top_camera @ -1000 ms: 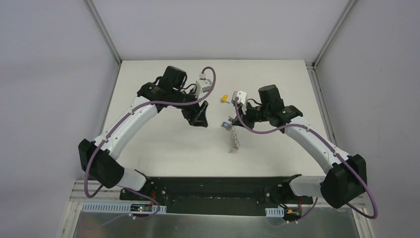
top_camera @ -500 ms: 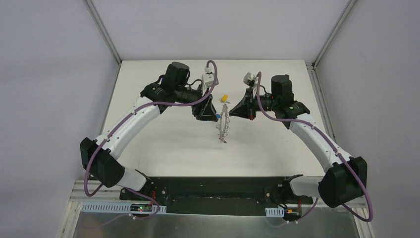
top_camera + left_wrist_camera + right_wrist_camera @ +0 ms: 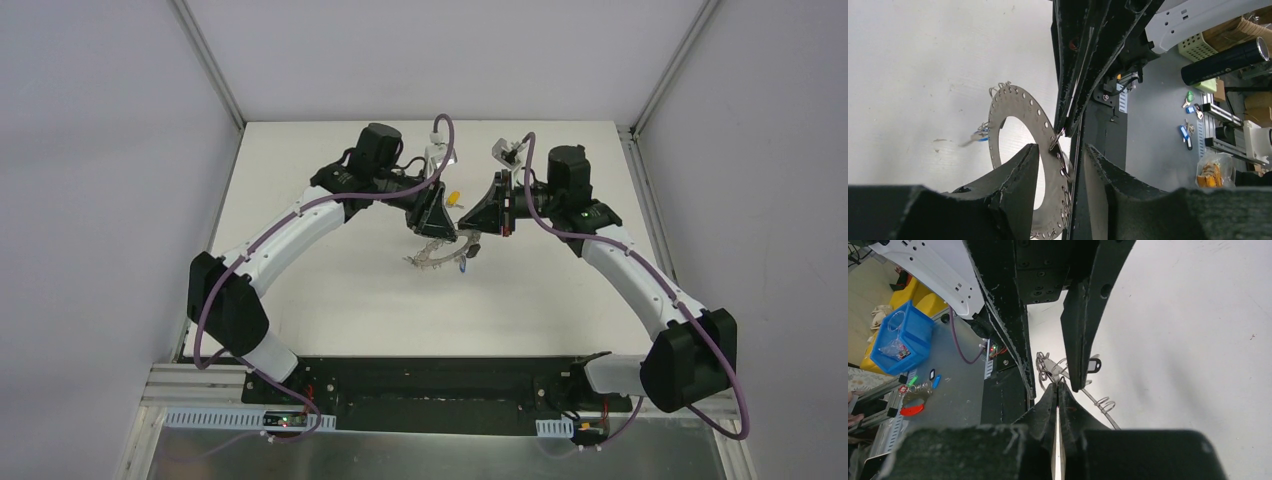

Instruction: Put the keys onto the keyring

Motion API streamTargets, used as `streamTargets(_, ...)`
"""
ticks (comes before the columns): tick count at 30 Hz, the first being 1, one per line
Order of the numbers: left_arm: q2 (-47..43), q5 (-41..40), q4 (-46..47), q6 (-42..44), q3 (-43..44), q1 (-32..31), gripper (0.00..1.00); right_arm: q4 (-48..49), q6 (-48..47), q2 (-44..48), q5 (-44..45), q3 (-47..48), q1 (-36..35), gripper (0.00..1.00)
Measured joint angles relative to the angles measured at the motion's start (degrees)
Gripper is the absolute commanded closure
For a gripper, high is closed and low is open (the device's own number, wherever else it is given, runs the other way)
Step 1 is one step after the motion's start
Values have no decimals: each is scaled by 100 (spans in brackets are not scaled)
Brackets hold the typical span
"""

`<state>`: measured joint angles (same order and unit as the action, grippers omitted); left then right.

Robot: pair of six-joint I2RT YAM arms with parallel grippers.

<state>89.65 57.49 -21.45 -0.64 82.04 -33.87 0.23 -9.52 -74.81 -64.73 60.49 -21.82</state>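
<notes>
The keyring [image 3: 432,252] is a flat grey perforated ring held tilted above the white table between both grippers. My right gripper [image 3: 478,226] is shut, pinching a wire loop on the ring's rim [image 3: 1057,385]. My left gripper [image 3: 437,222] is open, and its two fingers straddle the ring's rim [image 3: 1060,155] with a gap on each side. In the left wrist view the keyring [image 3: 1018,125] carries a blue key [image 3: 980,138] on its far edge. A black key [image 3: 1093,365] hangs by the ring. The yellow key [image 3: 453,197] lies on the table behind the grippers.
The white table [image 3: 330,290] is walled by grey panels with metal posts at the back corners. Off the table, the wrist views show a blue bin [image 3: 898,335], a black cylinder [image 3: 1228,60] and small loose items on a grey bench.
The left arm has swung right and closed in on the right gripper. The ring went from hanging edge-on to lying tilted and flatter, now between the left fingers.
</notes>
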Motion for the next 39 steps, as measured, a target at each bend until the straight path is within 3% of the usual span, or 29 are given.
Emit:
streamTargets(5,24,66,105,-140,7,-66,72,37,98,0,101,0,0,100)
streamTargets(16,13,-9,-293,450,160,-66,64,0,142,0,247,0,7,100)
streamTargets(25,-192,216,-426,1226,273,-55,65,260,444,0,-37,0,37,100)
streamTargets(39,-289,199,-407,1443,282,232,69,632,789,0,-295,-7,85,100)
